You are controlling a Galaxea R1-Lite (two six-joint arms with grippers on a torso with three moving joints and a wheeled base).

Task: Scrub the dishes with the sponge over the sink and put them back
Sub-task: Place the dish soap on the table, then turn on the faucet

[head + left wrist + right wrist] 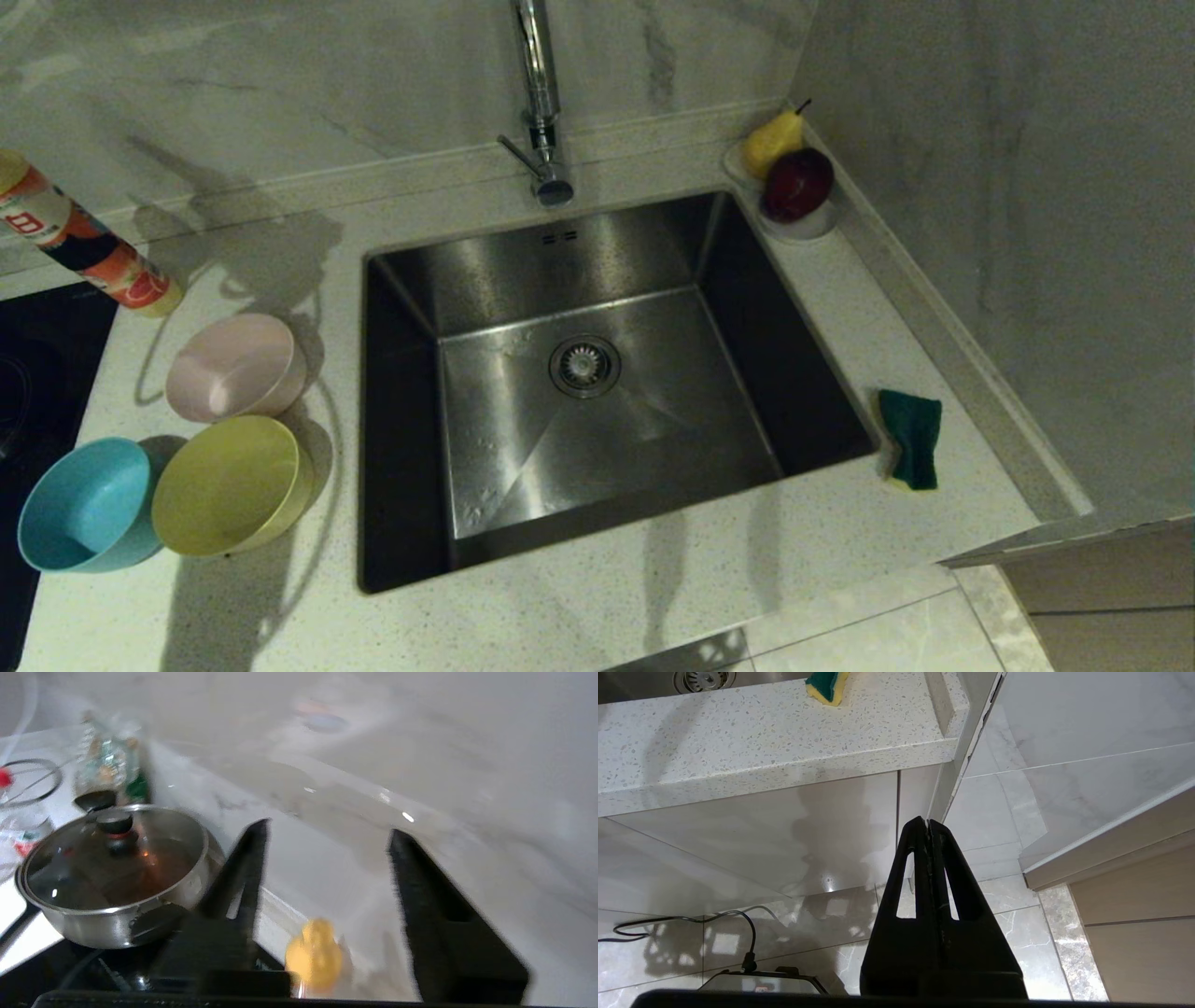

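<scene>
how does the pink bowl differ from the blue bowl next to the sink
The pink bowl is pale pink and sits nearer the back wall; the blue bowl is light blue and sits nearer the counter's front edge, farther from the sink. Both are round, similar in size, open side up and empty.

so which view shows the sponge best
The head view: the sponge lies whole on the counter right of the sink, green face up. The right wrist view catches only its end; the left wrist view misses it.
</scene>
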